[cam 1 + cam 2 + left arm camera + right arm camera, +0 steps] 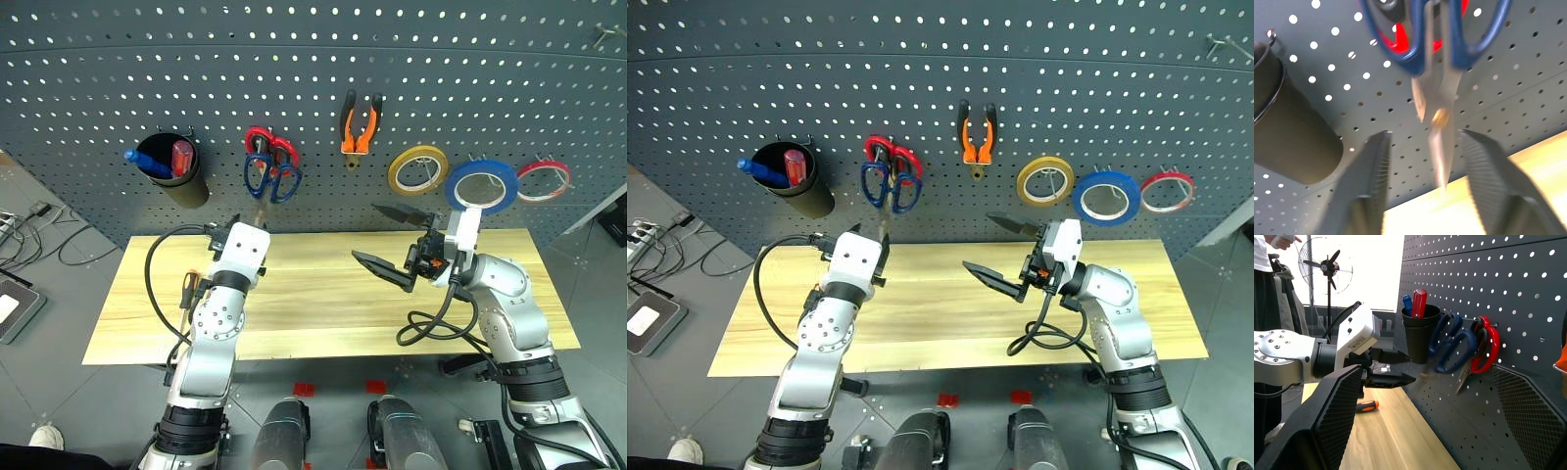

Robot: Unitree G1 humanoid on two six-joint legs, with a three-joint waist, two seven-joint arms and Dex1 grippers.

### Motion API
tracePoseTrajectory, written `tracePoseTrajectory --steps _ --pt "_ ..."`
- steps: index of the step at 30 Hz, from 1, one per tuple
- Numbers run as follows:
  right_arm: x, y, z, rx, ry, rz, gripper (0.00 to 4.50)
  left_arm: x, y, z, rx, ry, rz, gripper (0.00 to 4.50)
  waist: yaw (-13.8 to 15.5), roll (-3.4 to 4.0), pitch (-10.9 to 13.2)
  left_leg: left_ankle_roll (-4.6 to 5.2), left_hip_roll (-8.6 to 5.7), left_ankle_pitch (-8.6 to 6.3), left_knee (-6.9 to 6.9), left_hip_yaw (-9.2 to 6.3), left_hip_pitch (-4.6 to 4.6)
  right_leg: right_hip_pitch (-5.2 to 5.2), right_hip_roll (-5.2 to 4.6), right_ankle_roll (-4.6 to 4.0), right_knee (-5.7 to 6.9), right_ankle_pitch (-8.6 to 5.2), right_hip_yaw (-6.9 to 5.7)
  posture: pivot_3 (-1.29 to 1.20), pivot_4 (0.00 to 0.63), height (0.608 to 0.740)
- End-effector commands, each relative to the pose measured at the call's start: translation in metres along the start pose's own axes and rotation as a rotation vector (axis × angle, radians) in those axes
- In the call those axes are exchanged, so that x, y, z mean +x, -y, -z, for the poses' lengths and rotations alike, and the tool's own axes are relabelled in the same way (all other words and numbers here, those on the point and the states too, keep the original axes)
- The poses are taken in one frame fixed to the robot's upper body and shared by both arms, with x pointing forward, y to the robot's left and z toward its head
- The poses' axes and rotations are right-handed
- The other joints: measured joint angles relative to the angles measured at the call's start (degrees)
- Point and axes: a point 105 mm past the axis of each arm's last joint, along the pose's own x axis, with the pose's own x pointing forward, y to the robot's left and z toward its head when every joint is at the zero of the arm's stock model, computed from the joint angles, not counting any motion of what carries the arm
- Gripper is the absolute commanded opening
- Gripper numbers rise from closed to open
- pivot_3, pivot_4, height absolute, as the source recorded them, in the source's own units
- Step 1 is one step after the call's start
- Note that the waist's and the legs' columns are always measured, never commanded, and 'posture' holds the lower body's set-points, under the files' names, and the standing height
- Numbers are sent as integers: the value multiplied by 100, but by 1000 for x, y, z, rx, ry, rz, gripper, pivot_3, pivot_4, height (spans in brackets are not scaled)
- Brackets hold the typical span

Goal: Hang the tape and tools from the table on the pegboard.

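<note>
Now the blue-handled scissors (270,177) hang on the pegboard (313,69), blades down between the open left gripper's (1425,166) fingers. The screwdriver (1366,406) lies lengthwise on the table (313,294), nearer the left arm; the right gripper (392,240) gapes empty.

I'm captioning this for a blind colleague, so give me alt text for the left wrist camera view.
Blue-handled scissors hang on the pegboard, blades pointing down between the open left gripper fingers, which are not gripping them. Red-handled scissors hang behind them, a black cup sits beside, and the light wood table lies below.
</note>
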Motion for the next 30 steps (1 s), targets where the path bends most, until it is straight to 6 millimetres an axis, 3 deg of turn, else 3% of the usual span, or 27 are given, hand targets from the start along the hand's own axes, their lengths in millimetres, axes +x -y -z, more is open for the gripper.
tracePoseTrajectory --steps 1,4,12,17,20,25,28,30 --pt "1 -2 -10 -34 23 -11 4500 1 -7 -10 6 38 -26 3650 0 0 0 0 0 0 0 0 0 0 0 0 0 0 0 -116 201 740" --pt "1 -2 -10 -34 22 -12 4500 0 -9 -8 3 31 -38 4471 0 0 0 0 0 0 0 0 0 0 0 0 0 0 1 -116 201 740" --pt "1 -4 -10 -30 23 -20 4500 -10 -3 11 21 -51 -25 4471 -5 0 -7 0 0 0 0 2 2 0 0 0 1 0 3 -114 199 740" --pt "1 -9 -10 -27 17 -42 4500 -27 2 30 -27 -160 -10 4471 -6 0 -7 1 0 0 0 2 2 1 0 0 1 0 4 -105 214 740" --pt "3 -11 -8 -18 6 -48 4500 -46 10 51 -42 -258 44 4471 -14 0 -7 2 2 -1 0 2 4 1 0 0 1 0 7 -98 231 740" --pt "9 -15 -4 -3 -18 -57 4500 -63 5 82 -187 -434 46 4471 9 0 0 28 3 -16 0 -5 17 19 0 -1 0 0 2 -85 274 740" --pt "14 -19 -4 18 -20 -71 4500 -86 10 110 -255 -580 148 4471 -16 4 22 35 2 -20 -1 -5 37 38 0 -1 -2 -1 5 -83 297 740" --pt "14 -20 -5 24 -22 -76 4500 -98 13 119 -251 -628 209 4471 -39 5 55 37 2 -21 -6 -4 46 41 0 -4 -2 -2 9 -86 322 740"
